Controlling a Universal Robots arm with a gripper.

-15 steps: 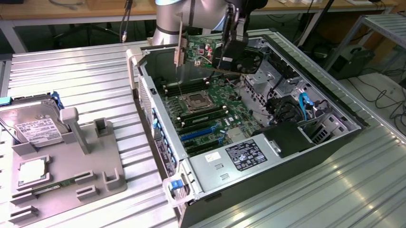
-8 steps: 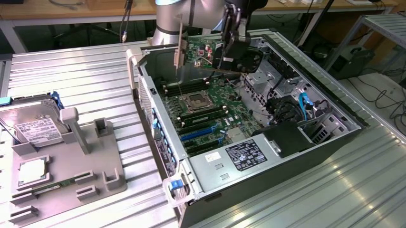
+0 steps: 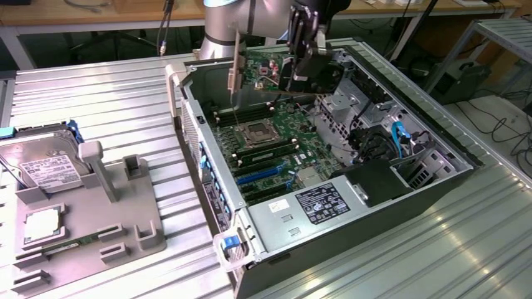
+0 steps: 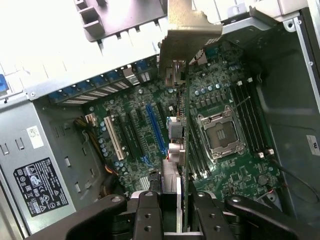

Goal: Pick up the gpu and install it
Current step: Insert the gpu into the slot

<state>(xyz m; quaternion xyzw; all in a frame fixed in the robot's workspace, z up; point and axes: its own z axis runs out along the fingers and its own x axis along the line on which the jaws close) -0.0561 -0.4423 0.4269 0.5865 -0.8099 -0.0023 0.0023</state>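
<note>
The gpu [image 3: 264, 73], a green card with a silver end bracket [image 3: 235, 68], hangs upright above the open computer case [image 3: 208, 180], over the far end of the motherboard [image 3: 268, 140]. My gripper [image 3: 306, 59] is shut on the card's edge from above. In the wrist view the gpu [image 4: 184, 150] runs edge-on from my gripper [image 4: 179, 215] out to its bracket [image 4: 192, 30]. It hovers clear of the motherboard [image 4: 220, 90], between the CPU socket [image 4: 220, 135] and the blue expansion slot [image 4: 156, 130]. The black fingers [image 4: 149, 215] clamp both of its faces.
A power supply [image 3: 320, 202] fills the near end of the case, with drive bays and cables [image 3: 395, 143] on the exterior view's right. On the exterior view's left a grey fixture [image 3: 91, 230] holds a hard drive [image 3: 50, 165] and a CPU [image 3: 42, 224].
</note>
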